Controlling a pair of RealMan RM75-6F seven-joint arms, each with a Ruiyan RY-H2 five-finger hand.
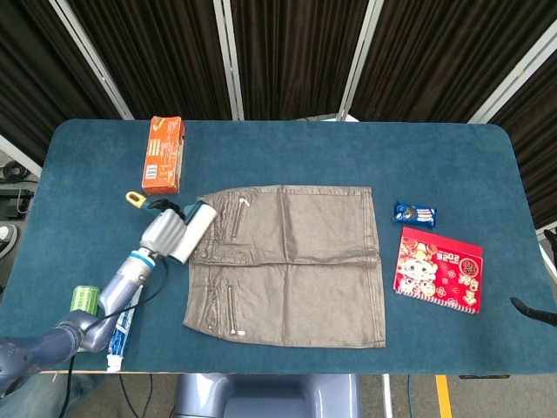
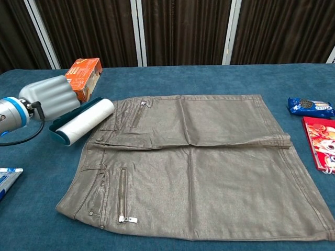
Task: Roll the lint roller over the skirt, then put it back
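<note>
A grey-brown skirt [image 1: 291, 261] [image 2: 209, 167] lies flat in the middle of the blue table, its zipped pockets toward the left. My left hand [image 1: 161, 232] [image 2: 49, 97] grips the handle of the lint roller [image 1: 193, 232] [image 2: 82, 121]. The roller has a white drum in a teal frame, and its yellow handle end [image 1: 134, 199] sticks out behind the hand. It hovers at the skirt's left edge, over the table. Of my right hand only two dark fingertips show at the right edge of the head view; they are spread apart.
An orange box [image 1: 163, 153] [image 2: 84, 75] lies at the back left. A green can [image 1: 83, 299] and a toothpaste tube [image 1: 122, 329] [image 2: 6, 179] lie at the front left. A blue cookie pack [image 1: 414, 213] [image 2: 311, 106] and a red calendar [image 1: 439, 269] [image 2: 320, 141] lie right of the skirt.
</note>
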